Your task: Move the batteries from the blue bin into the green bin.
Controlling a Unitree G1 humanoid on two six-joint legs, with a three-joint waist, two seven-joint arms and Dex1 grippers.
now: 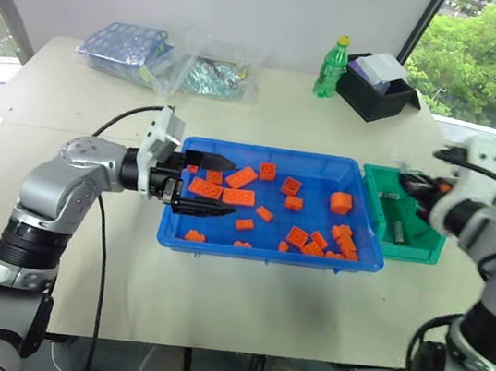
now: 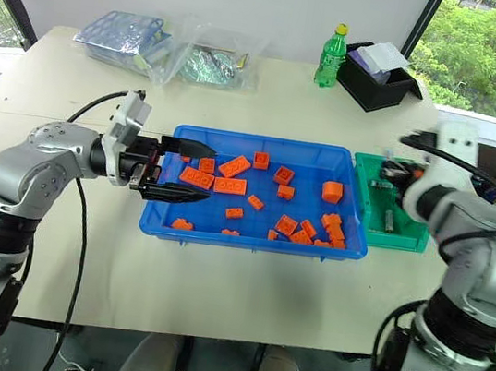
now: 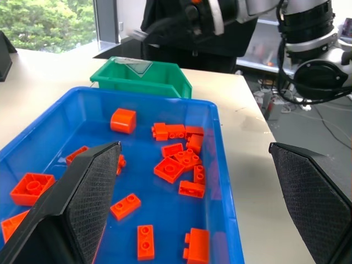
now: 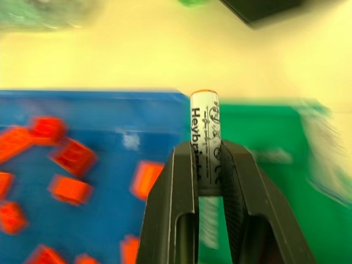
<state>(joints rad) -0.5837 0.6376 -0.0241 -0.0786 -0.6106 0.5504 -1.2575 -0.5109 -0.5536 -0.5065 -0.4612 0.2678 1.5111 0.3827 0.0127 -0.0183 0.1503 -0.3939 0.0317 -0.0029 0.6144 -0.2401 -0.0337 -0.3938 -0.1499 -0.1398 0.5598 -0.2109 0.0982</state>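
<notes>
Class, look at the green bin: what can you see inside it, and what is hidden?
Inside the green bin, two batteries lie on the floor. The right arm covers part of the interior, so anything lying there cannot be seen.

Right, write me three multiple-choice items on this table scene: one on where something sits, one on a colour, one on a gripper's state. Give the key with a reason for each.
1. Where does the green bin sit?
A. against the blue bin's end on the robot's right
B. inside the blue bin
C. at the table's far edge, beside the black box

2. What colour are the toy bricks in the blue bin?
A. yellow
B. orange
C. white

3. What is the right gripper doing?
A. standing open with nothing in it
B. shut on an orange brick
C. shut on a battery

Key: 1 A, the eye views show the green bin next to the blue bin's right-hand end. 2 B, every brick in the tray is orange. 3 C, the right wrist view shows a white-labelled cylinder clamped between the two black fingers.
</notes>
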